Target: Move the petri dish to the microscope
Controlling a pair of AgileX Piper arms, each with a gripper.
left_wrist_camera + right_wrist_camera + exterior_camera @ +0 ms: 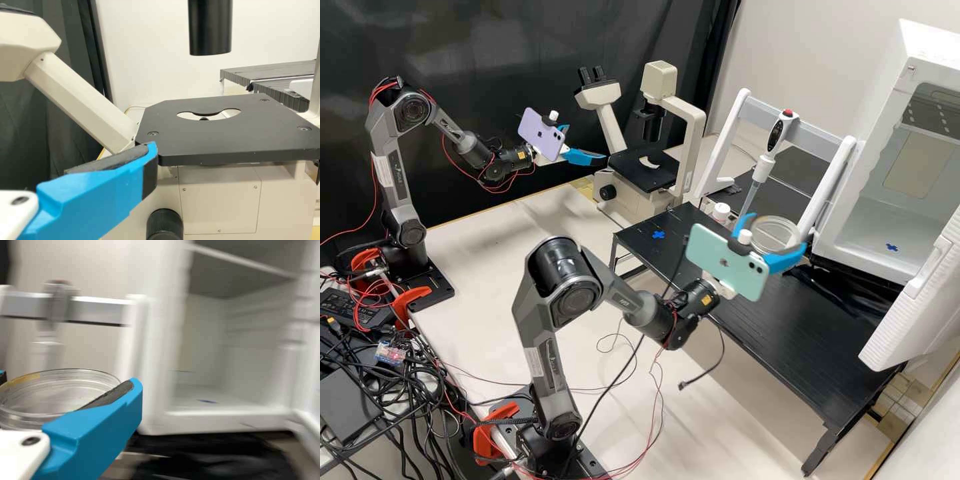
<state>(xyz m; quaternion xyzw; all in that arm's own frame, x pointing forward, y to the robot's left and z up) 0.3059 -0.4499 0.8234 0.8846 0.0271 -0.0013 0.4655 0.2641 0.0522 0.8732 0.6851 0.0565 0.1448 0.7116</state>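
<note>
I judge this to be the carry step: my right gripper (pixel 778 231) has the dish (pixel 775 235) clasped, well apart from the microscope (pixel 627 200), to its right and nearer the camera in the high view. Next I'd want to bring the dish, kept level, over the microscope's stage (pixel 215 140) and lower it gently. My left gripper (pixel 587 143), spread wide and holding nothing, is just beside the microscope, so I'd mind a bump there. I count one dish, one microscope, two grippers, two phones (pixel 727 261), one pipette (pixel 776 137)
</note>
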